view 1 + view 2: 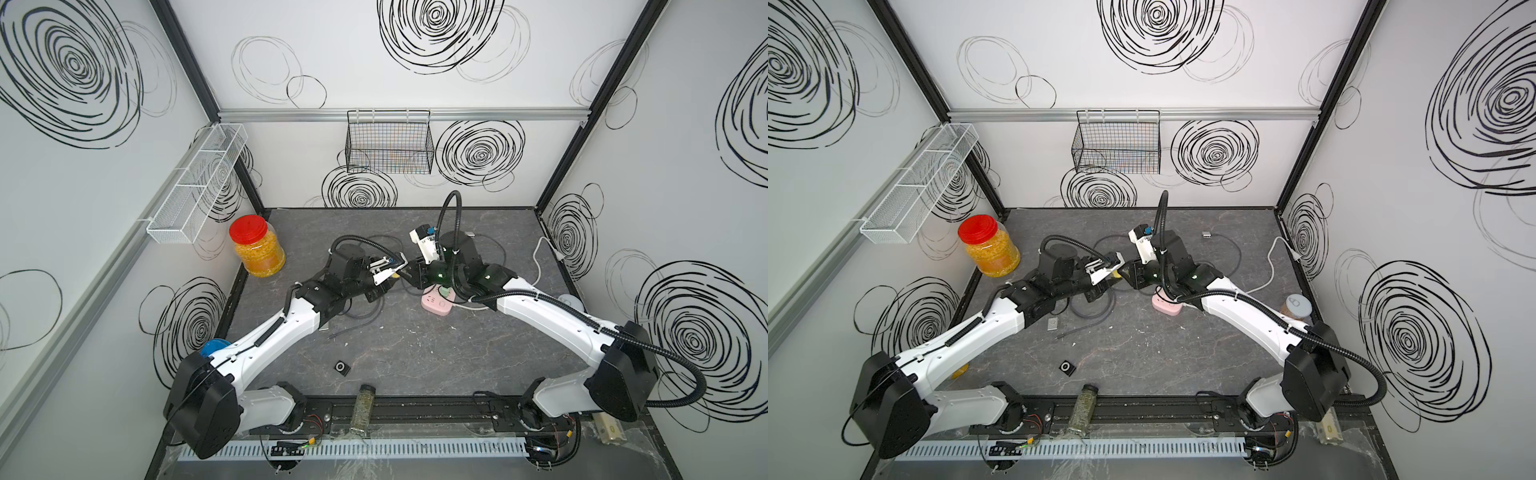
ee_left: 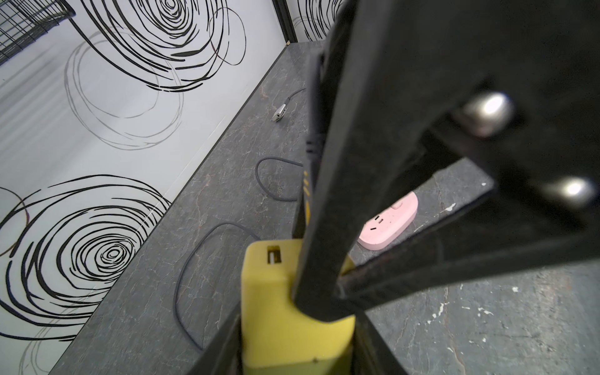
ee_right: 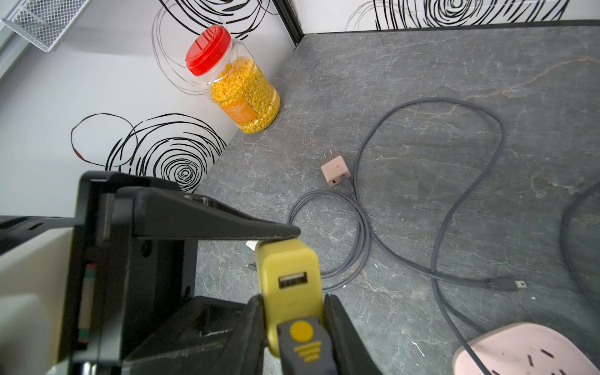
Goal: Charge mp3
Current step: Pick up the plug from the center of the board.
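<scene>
Mid-table, the left gripper [image 1: 392, 271] clamps a yellow charger adapter [image 3: 289, 276]. The right gripper [image 3: 292, 311] squeezes the same adapter's other end.

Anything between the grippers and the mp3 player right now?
Only loose black cable lies between them and the mp3 player; left gripper and right gripper both clamp the yellow adapter.

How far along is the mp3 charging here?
Done: a cable plug appears seated in the yellow adapter. In hand: left gripper and right gripper clamp that adapter. Remaining: plugging it into the pink power strip and connecting the mp3 player, lying alone near the front.
</scene>
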### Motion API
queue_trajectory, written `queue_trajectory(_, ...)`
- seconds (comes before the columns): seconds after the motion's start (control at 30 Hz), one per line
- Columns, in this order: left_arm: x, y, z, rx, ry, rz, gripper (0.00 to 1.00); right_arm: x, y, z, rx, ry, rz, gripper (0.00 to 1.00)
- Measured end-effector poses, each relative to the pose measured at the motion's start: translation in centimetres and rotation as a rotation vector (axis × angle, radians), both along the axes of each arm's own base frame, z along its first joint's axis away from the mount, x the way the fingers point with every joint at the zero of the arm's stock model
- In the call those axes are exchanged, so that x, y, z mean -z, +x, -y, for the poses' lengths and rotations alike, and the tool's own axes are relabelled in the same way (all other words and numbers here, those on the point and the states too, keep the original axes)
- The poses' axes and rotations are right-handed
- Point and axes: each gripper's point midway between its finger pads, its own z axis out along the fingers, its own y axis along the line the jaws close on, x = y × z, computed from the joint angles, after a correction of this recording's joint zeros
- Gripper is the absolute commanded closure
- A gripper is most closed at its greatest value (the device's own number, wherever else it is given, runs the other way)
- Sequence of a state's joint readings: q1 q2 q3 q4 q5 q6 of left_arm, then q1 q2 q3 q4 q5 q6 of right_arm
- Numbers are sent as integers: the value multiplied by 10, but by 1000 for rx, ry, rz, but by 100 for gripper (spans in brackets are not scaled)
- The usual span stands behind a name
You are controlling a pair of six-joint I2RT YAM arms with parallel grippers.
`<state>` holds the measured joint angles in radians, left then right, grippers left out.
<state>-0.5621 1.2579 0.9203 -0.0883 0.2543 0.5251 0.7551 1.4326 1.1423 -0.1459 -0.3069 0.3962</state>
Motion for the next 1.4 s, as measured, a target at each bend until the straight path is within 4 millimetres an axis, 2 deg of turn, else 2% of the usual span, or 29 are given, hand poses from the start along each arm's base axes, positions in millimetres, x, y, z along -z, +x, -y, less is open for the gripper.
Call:
queue_trajectory(0.23,8,-1,-2,2,-1,-23,73,9,0,-4,-8,-5,-30,63)
queue_trajectory(0.4,-2,-2,5,30,-39,2,74,9,-3,-7,-22,10,-49,60)
queue_trajectory(0.5,-1,-3,6,38,-43,-3,74,9,-4,-8,-25,16,-58,70)
queue_trajectory(0.57,0,-4,6,40,-44,-6,75,9,-4,-8,-28,18,-62,72)
queue_trajectory(0.63,0,-4,6,40,-44,-7,75,9,-4,-8,-27,18,-64,70)
queue_trajectory(0.77,-1,-3,6,42,-47,-1,75,9,-1,-6,-4,13,-56,55)
queue_trajectory(0.9,-3,-4,8,50,-47,12,76,7,3,0,37,4,-41,51)
queue_trajectory(1.3,3,-5,13,67,-29,8,76,6,1,4,42,9,-24,83)
queue_trajectory(1.37,4,-5,13,65,-28,7,61,6,0,4,40,10,-26,88)
queue_trajectory(1.4,4,-5,13,63,-29,8,50,6,1,4,40,10,-26,90)
